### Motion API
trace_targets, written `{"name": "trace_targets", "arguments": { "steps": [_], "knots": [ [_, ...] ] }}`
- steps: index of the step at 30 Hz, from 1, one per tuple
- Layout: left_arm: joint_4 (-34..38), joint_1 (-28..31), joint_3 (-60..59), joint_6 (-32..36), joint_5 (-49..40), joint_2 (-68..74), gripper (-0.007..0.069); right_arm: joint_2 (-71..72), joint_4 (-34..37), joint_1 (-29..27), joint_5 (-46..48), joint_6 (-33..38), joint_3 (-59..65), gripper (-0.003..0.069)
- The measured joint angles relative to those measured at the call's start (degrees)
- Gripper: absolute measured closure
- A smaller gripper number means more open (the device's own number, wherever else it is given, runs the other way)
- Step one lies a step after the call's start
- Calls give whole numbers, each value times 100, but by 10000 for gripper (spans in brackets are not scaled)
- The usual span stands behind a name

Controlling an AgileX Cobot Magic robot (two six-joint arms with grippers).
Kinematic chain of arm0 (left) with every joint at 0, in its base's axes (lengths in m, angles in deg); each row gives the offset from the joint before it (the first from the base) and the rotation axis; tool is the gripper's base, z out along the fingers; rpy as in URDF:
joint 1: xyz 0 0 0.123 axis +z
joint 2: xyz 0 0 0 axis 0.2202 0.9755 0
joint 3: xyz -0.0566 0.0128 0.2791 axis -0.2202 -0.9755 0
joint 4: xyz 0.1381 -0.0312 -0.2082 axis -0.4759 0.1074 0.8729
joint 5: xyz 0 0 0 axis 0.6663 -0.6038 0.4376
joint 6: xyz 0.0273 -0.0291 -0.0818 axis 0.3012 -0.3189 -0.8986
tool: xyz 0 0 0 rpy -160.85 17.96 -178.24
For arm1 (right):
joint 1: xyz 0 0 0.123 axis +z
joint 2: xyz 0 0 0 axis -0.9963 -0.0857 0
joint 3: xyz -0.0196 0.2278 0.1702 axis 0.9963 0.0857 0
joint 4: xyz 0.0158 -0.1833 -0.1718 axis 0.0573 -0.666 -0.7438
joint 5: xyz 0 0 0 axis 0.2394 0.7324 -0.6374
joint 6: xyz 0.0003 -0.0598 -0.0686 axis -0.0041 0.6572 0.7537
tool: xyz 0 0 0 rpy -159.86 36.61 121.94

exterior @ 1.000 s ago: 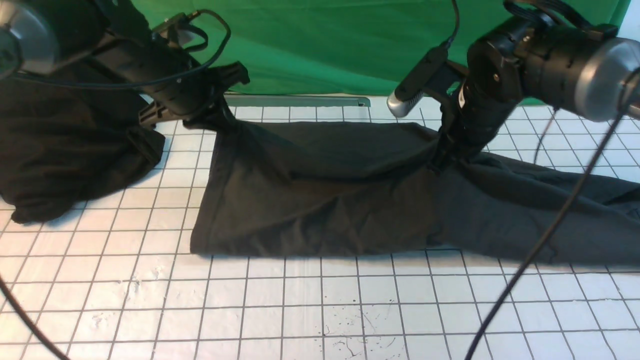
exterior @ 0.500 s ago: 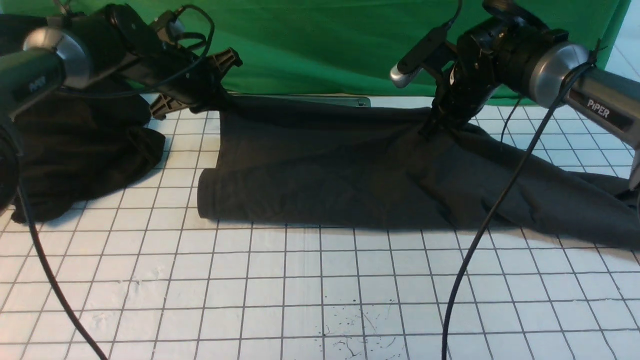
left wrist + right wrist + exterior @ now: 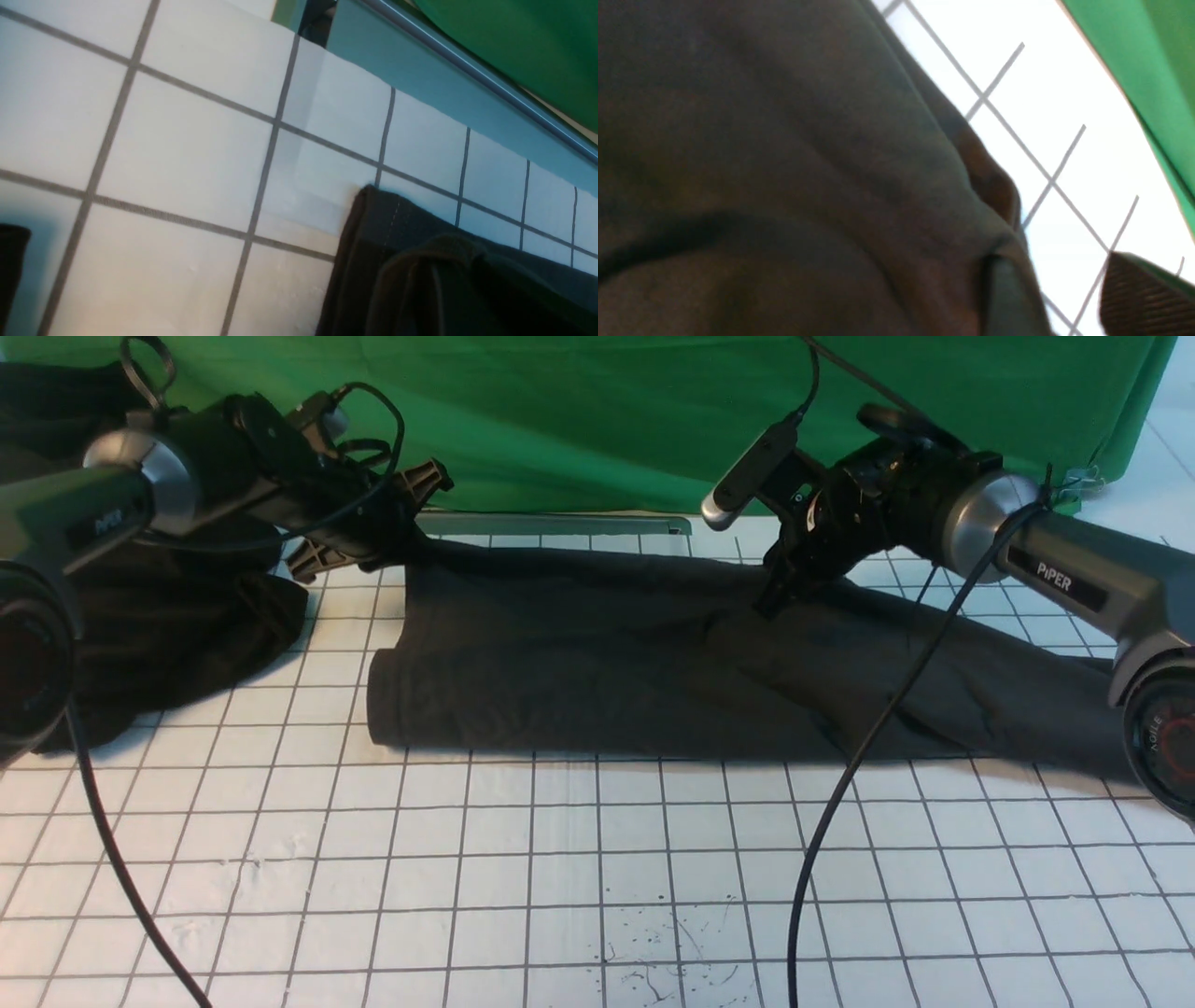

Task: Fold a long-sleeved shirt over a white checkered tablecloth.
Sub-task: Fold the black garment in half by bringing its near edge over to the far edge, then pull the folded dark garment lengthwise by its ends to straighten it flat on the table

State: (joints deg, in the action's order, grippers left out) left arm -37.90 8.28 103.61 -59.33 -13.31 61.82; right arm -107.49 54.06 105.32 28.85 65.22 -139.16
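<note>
The charcoal long-sleeved shirt (image 3: 635, 653) lies doubled over in a wide band on the white checkered tablecloth (image 3: 560, 859), one sleeve trailing off to the right. At its far left corner my left gripper (image 3: 409, 537) is shut on a bunched hump of shirt (image 3: 434, 280); its fingers are hidden in the cloth. My right gripper (image 3: 768, 602) hovers at the shirt's far edge. In the right wrist view this gripper (image 3: 1073, 303) is open, with tablecloth (image 3: 1064, 116) showing in the gap and the shirt (image 3: 784, 163) lying against one finger (image 3: 1008, 298).
A deeper black heap of cloth (image 3: 159, 635) sits at the left, behind my left arm. A green backdrop (image 3: 607, 420) hangs behind a metal strip (image 3: 560, 525) at the far edge. Black cables (image 3: 840, 784) droop over the front squares.
Both arms carried the shirt's raised edge away to the far side and laid it down, so the band is narrower. The right gripper opened and let go.
</note>
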Motion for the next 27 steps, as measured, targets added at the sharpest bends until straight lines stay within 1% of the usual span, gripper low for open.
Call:
{"name": "trace_targets", "arguments": {
  "steps": [2, 3, 6, 7, 9, 11, 13, 14, 15, 17, 19, 20, 21, 22, 24, 25, 26, 27],
  "knots": [
    [-10, 0, 33, 0, -97, 0, 504, 85, 0, 0, 266, -6, -13, 273],
    [-22, 5, 75, 0, -165, 0, 468, 134, 0, 0, 410, -6, -19, 261],
    [-53, 38, 206, 0, -432, 9, 403, 292, -5, 0, 776, -6, -73, 253],
    [-84, 86, 404, 23, -683, 13, 335, 461, -18, -13, 1082, -6, -134, 256],
    [-108, 142, 676, 139, -1023, 13, 270, 697, -18, -35, 1394, -6, -205, 273],
    [-113, 222, 1149, 415, -1591, 13, 197, 1139, -36, -71, 1926, 5, -339, 336],
    [-133, 249, 1584, 527, -2067, 13, 157, 1482, -36, -142, 2497, 13, -447, 435],
    [-139, 260, 1743, 545, -2287, 13, 148, 1671, -31, -196, 2947, 18, -488, 517],
    [-139, 267, 1924, 560, -2551, 13, 145, 1853, -25, -272, 3239, 11, -490, 575],
    [-137, 267, 2176, 619, -2940, 7, 150, 2176, 45, -452, 3466, -34, -396, 622],
    [-114, 256, 2428, 695, -3356, 7, 185, 2548, 171, -746, 3614, -177, -130, 652],
    [-108, 256, 2559, 766, -3624, 7, 228, 2886, 336, -1093, 3648, -394, 161, 659],
    [-102, 256, 2589, 784, -3693, 7, 242, 2974, 388, -1191, 3647, -432, 262, 659],
    [-98, 256, 2663, 843, -3852, 3, 291, 3184, 531, -1514, 3654, -509, 606, 662],
    [-91, 256, 2689, 968, -3960, 3, 363, 3448, 786, -1925, 3678, -592, 1060, 663],
    [-91, 256, 2697, 1005, -3994, 3, 392, 3609, 958, -2229, 3696, -618, 1398, 664],
    [-91, 256, 2715, 1067, -4030, 3, 468, 3793, 1215, -2721, 3669, -653, 1938, 664],
    [-91, 256, 2721, 1067, -4038, 3, 513, 3861, 1404, -2959, 3599, -680, 2202, 664]
  ]
}}
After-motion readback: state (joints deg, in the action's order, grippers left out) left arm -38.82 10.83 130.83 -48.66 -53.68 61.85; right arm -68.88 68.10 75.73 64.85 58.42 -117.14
